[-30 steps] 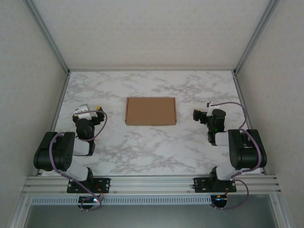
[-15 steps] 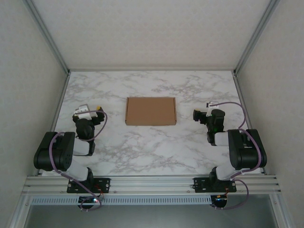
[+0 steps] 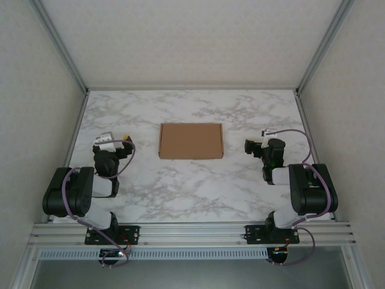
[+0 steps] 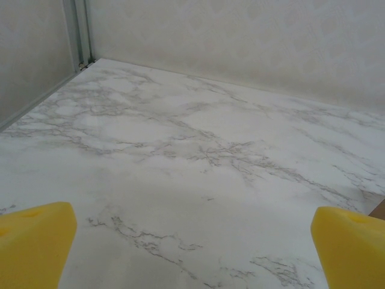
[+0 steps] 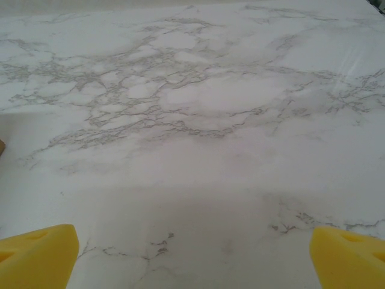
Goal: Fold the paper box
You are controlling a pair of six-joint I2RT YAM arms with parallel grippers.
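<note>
The paper box [image 3: 190,141] is a flat brown cardboard rectangle lying closed on the marble table [image 3: 180,186], in the middle of the top view. A sliver of the box shows at the right edge of the left wrist view [image 4: 381,210] and at the left edge of the right wrist view [image 5: 1,147]. My left gripper [image 3: 113,139] is raised to the box's left, open and holding nothing; its yellow fingertips [image 4: 36,241] stand far apart around the left gripper's [image 4: 192,253] gap. My right gripper [image 3: 258,143] sits to the box's right, also open and apart from the box, yellow fingertips [image 5: 349,256] wide around the right gripper's [image 5: 192,256] gap.
Pale walls with aluminium posts [image 3: 66,54] enclose the table on three sides. A metal rail [image 3: 192,232] carrying both arm bases runs along the near edge. Bare marble lies in front of and behind the box.
</note>
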